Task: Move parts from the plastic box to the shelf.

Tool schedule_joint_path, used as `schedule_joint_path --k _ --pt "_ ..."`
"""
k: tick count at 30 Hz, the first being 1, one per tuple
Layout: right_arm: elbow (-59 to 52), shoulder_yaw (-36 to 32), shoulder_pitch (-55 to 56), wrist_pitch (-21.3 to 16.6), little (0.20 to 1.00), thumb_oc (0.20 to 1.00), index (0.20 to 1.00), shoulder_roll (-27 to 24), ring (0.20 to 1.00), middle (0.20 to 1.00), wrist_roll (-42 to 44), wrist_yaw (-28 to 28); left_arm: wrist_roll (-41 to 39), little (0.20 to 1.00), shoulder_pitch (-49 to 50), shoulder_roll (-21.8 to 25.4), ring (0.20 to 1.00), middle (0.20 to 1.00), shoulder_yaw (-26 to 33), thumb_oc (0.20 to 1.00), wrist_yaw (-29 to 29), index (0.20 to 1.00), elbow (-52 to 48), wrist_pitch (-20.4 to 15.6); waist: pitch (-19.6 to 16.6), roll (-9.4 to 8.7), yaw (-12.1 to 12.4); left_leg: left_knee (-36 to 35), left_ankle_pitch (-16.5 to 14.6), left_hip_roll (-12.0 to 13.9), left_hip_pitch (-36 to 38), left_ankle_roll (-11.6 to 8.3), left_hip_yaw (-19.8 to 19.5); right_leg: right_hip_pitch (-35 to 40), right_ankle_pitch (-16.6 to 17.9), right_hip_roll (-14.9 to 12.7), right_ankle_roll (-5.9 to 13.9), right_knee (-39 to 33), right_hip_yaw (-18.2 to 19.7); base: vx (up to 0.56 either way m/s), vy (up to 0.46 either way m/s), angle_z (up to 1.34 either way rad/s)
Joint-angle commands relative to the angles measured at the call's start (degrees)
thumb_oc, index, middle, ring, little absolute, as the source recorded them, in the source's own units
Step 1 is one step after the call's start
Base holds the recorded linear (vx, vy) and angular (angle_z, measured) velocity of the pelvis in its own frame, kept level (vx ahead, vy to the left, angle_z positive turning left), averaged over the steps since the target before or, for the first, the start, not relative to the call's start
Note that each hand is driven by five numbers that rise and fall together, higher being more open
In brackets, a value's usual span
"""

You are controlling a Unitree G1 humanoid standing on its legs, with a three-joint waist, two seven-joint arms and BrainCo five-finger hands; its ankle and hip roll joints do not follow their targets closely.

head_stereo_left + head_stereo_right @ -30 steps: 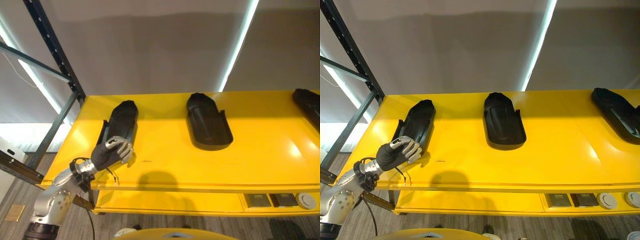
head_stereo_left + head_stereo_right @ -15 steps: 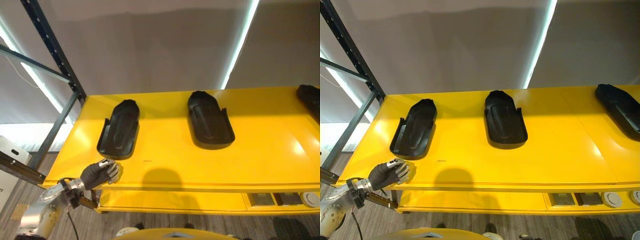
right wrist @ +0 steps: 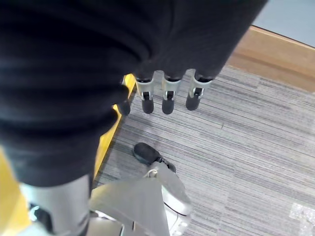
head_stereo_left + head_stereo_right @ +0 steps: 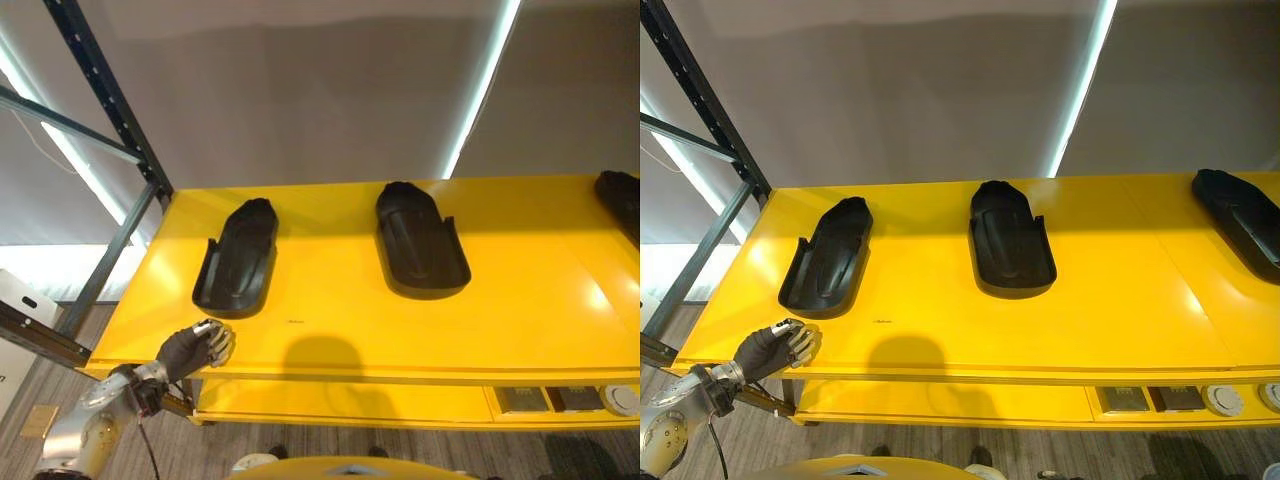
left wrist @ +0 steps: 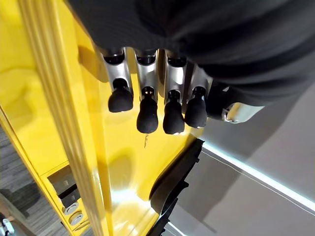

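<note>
Three black moulded parts lie on the yellow shelf (image 4: 340,310): one at the left (image 4: 237,260), one in the middle (image 4: 420,240), one at the far right (image 4: 1240,215). My left hand (image 4: 190,347) hovers at the shelf's front left corner, a short way in front of the left part and apart from it. Its fingers (image 5: 147,105) hang relaxed and hold nothing, and the middle part shows beyond them in the left wrist view. My right hand (image 3: 167,93) hangs over grey carpet with its fingers loose and empty.
A dark steel upright (image 4: 105,95) and cross braces frame the shelf's left end. Small grey and white items (image 4: 1170,400) sit on the lower level at the right. A white box (image 4: 20,300) stands by the left side. A yellow curved rim (image 4: 340,468) shows at the bottom edge.
My left hand was hovering over the near end of the left part; it has drawn back down to the shelf's front left corner. The part stays in place.
</note>
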Motion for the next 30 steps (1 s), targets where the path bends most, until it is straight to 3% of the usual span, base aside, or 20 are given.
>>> schedule_joint_path --k 1,7,21,30 --pt "1.75 1.64 -1.84 -0.42 1.0 1.0 1.0 -0.88 1.0 1.0 -0.58 0.72 0.64 0.2 -3.74 0.88 0.2 0.2 0.12 0.2 2.24 0.2 -0.63 -3.51 1.41 -2.46 -0.24 3.58 -2.5 -1.9 -1.69 1.58 -1.03 0.92 -1.64 -2.51 3.37 1.49 1.05 0.0 0.0 0.0" --pt "1.84 1.85 -1.88 -0.39 1.0 1.0 1.0 -0.48 1.0 1.0 -0.84 0.75 3.2 0.2 -4.88 0.17 0.2 0.2 -1.07 0.2 5.62 0.2 0.69 -6.0 1.39 -2.7 -0.67 3.72 -2.71 -1.86 -1.55 1.69 -0.74 0.96 -1.81 -2.36 3.27 1.6 1.43 0.0 0.0 0.0" --pt "1.75 2.75 -1.94 -0.01 1.0 1.0 1.0 0.08 1.0 1.0 -2.33 1.09 3.46 0.2 -9.91 -2.55 0.2 0.2 -2.97 0.2 13.66 0.2 6.92 -7.1 0.75 -3.13 -2.33 3.9 -3.01 -1.6 -1.1 1.77 0.42 0.9 -2.06 -2.0 3.07 1.76 2.56 0.01 0.0 -0.01" --pt "1.39 2.78 -1.97 0.48 1.0 1.0 1.0 0.07 1.0 1.0 -3.27 1.71 3.18 0.2 -11.05 -3.46 0.2 0.2 -1.95 0.2 15.69 0.2 10.26 -8.1 0.68 -3.26 -2.71 4.25 -3.18 -1.51 -1.03 1.75 0.65 0.92 -2.24 -2.05 2.96 1.99 2.86 0.0 0.0 0.0"
